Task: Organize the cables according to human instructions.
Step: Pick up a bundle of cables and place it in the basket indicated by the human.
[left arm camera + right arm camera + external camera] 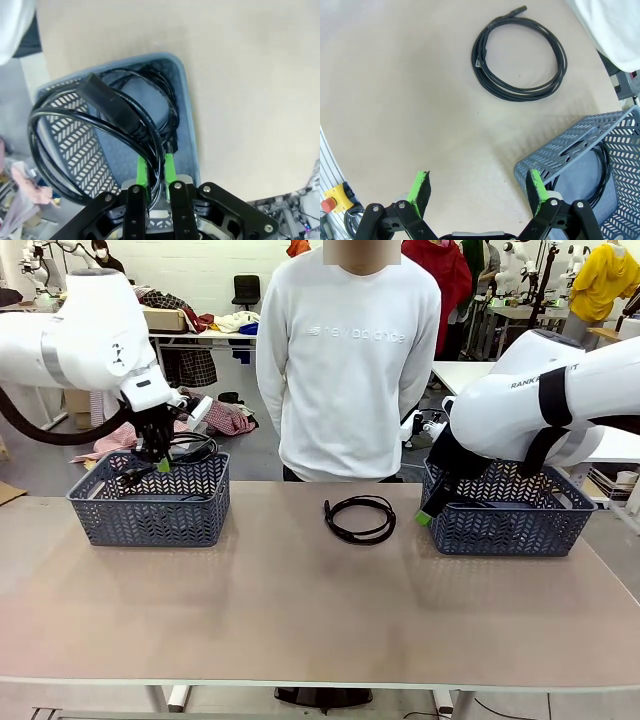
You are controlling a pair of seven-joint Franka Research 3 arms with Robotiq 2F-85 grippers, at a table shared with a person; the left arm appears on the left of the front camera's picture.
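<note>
The left hand (160, 466) is pinched tight on a coiled cable (190, 448), with the cord nipped between its green pads. The loop fans out ahead of the fingertips, and its chunky plug (105, 97) lies across the top. Straight below that hand is the open mouth of the left basket (150, 510). Most of the coil hangs over the inside, so I'd judge that simply letting go would drop it in.

The right hand (478, 177) is spread wide and holds nothing. It hovers well above the worktop (300, 610), with one finger just beside the near corner of the right basket (570, 145). A cable (605, 170) is already curled on that basket's floor.

What matters for the next move is the loose cable (480, 70) lying flat on the worktop. It is directly ahead of the right hand's open fingers, off a little toward the basket-side finger, with bare surface in between. The coil is a round ring, so no direction of approach is better than another. Its thin plug end pokes out on the side farthest from the hand.

From the front, this coil (362, 538) is clearly nearer the right hand than the left, and the left is occupied anyway. I'd expect the right arm to reach forward and come down across one side of the ring. Which basket the coil belongs in can't be told from here.
</note>
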